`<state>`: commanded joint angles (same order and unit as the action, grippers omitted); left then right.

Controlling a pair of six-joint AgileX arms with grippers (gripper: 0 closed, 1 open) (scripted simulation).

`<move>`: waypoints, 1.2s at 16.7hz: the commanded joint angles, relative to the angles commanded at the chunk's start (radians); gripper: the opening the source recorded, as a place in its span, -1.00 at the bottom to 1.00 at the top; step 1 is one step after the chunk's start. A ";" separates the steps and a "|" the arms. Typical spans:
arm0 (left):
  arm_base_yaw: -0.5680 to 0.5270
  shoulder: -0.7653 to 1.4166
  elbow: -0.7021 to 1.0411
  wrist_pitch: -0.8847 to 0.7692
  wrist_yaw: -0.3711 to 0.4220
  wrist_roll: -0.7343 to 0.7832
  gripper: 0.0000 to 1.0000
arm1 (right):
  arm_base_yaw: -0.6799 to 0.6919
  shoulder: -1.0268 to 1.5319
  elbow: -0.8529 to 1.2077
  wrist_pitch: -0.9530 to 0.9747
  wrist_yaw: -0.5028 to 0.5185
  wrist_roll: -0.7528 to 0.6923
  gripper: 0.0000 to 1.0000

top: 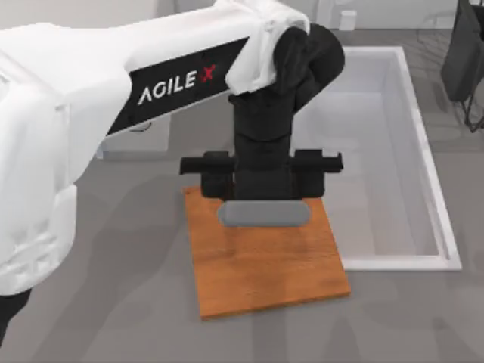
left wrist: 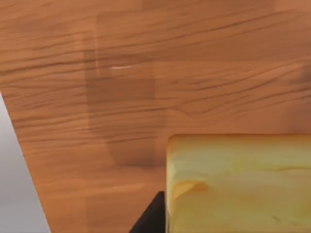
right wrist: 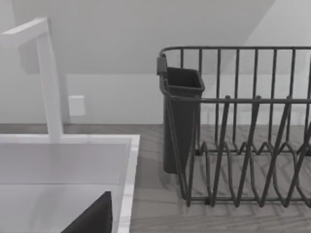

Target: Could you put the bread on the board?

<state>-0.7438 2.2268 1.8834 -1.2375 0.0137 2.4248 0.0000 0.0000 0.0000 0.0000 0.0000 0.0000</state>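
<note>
Left wrist view: bread [left wrist: 238, 184] over board [left wrist: 146, 73], near its edge.

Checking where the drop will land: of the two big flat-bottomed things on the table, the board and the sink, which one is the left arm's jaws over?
The wooden board: the left gripper hangs over its far edge, and the white sink lies off to the right.
</note>
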 joint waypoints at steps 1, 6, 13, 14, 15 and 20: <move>0.000 0.002 -0.006 0.008 0.000 0.000 -1.00 | 0.000 0.000 0.000 0.000 0.000 0.000 1.00; -0.002 0.018 -0.054 0.072 0.000 -0.001 -1.00 | 0.000 0.000 0.000 0.000 0.000 0.000 1.00; -0.005 0.040 -0.115 0.156 -0.001 0.000 -1.00 | 0.000 0.000 0.000 0.000 0.000 0.000 1.00; -0.005 0.040 -0.115 0.156 -0.001 0.000 -1.00 | 0.000 0.000 0.000 0.000 0.000 0.000 1.00; -0.005 0.040 -0.115 0.156 -0.001 0.000 -1.00 | 0.000 0.000 0.000 0.000 0.000 0.000 1.00; -0.005 0.040 -0.115 0.156 -0.001 0.000 -0.40 | 0.000 0.000 0.000 0.000 0.000 0.000 1.00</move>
<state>-0.7485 2.2663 1.7680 -1.0818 0.0122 2.4251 0.0000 0.0000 0.0000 0.0000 0.0000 0.0000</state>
